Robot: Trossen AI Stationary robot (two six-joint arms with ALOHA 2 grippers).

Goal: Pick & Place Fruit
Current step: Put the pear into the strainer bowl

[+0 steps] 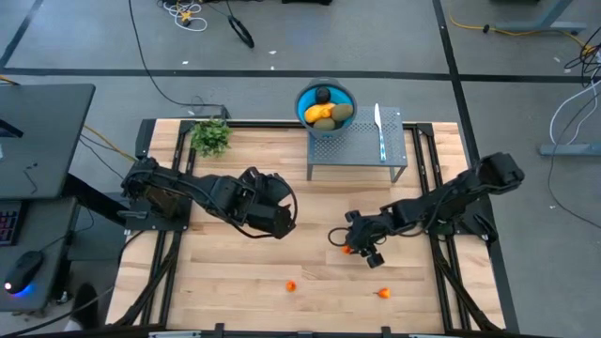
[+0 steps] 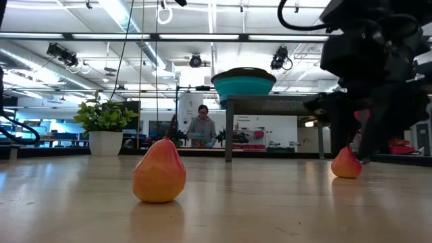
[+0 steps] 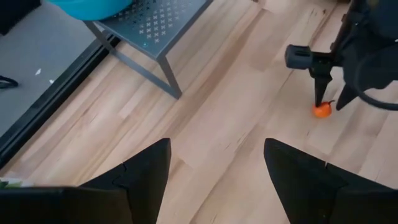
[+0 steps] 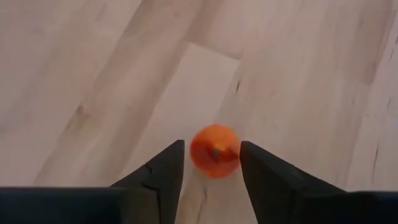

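While the right arm reaches in low from the worktop's point(image 1: 235, 272) right edge, its claw point(image 4: 211, 163) points down at one tiny orange-red fruit point(image 4: 214, 150), fingers parted either side of it and not clamped. Bent at mid-worktop, the left arm holds its claw point(image 3: 214, 167) open and empty. Two more tiny orange-red fruits point(image 1: 291, 285) lie loose nearer the front edge, making three. A blue bowl point(image 1: 302, 101) on a grey perforated stand point(image 1: 366, 150) holds a yellow piece, a dark round one and brown-green ovals.
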